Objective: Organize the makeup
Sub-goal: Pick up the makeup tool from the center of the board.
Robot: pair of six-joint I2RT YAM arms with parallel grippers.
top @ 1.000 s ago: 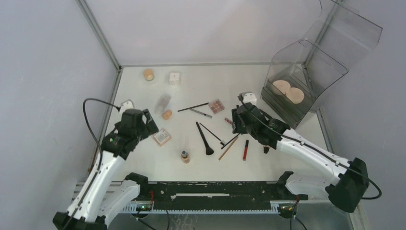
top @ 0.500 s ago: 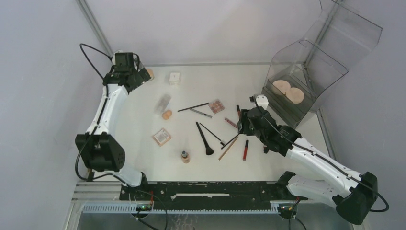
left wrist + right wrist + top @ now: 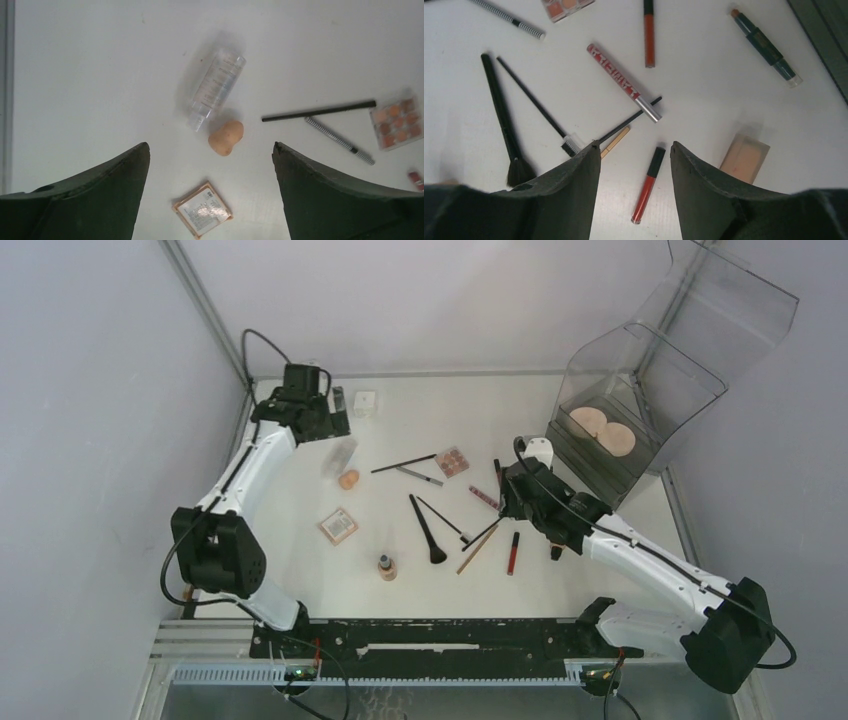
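The makeup lies scattered over the white table. My left gripper [image 3: 335,418] is open and empty, high above the far left. Its wrist view [image 3: 210,146] looks down on a clear bottle [image 3: 216,90], a beige sponge [image 3: 226,137] and a square tan compact [image 3: 202,209]. My right gripper [image 3: 507,498] is open and empty above the middle right. In its wrist view [image 3: 635,145] a red lip tube [image 3: 648,185] lies on the table below the gap between the fingers. Black brushes [image 3: 504,115], a red-and-silver tube [image 3: 624,82] and a beige bottle [image 3: 745,156] lie around it.
The clear smoky organizer [image 3: 640,390] stands at the far right with two round beige compacts [image 3: 602,430] inside. A white cube jar [image 3: 365,403], a pink palette [image 3: 452,461], a tan bottle [image 3: 386,566] and pencils [image 3: 404,463] lie across the table. A teal stick [image 3: 766,47] lies near the organizer.
My left arm swung up from the near left to the far left corner, then rightward beside the white cube jar. My right gripper shifted slightly; both stayed open.
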